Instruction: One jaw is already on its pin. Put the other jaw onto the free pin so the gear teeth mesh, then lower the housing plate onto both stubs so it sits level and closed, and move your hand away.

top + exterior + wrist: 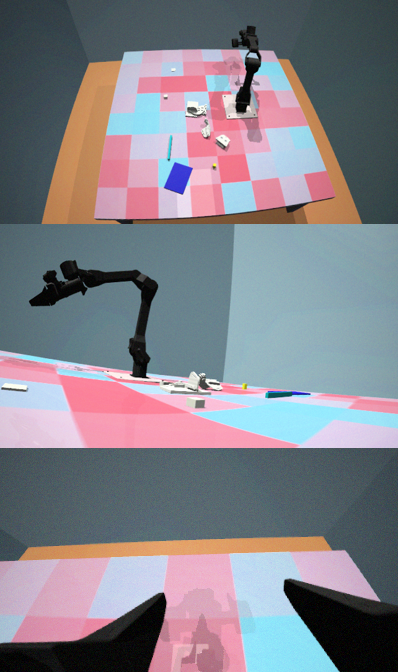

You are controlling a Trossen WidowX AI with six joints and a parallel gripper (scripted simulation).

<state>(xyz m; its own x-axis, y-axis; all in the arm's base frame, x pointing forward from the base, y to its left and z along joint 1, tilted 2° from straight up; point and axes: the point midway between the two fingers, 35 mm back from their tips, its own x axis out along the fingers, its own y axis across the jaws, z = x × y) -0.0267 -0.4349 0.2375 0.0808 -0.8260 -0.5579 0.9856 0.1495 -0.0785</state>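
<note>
The white base (193,104) (178,390) lies left of the arm's mount in the top view. A white jaw (202,109) is at its right side; the pins and any tooth contact are too small to tell. The other white jaw (206,131) lies loose on the table just below the base in that view. The white housing plate (222,140) lies apart on the table, to the right of the loose jaw, and looks tilted. My gripper (33,302) (223,591) is open and empty, high above the table's far part, away from all the parts.
A small white block (165,96) (195,402) and a flat white piece (173,70) (14,387) lie beyond the base. A teal bar (170,148) (279,395), a blue sheet (178,178) and a yellow cube (214,165) (244,386) lie on the near side.
</note>
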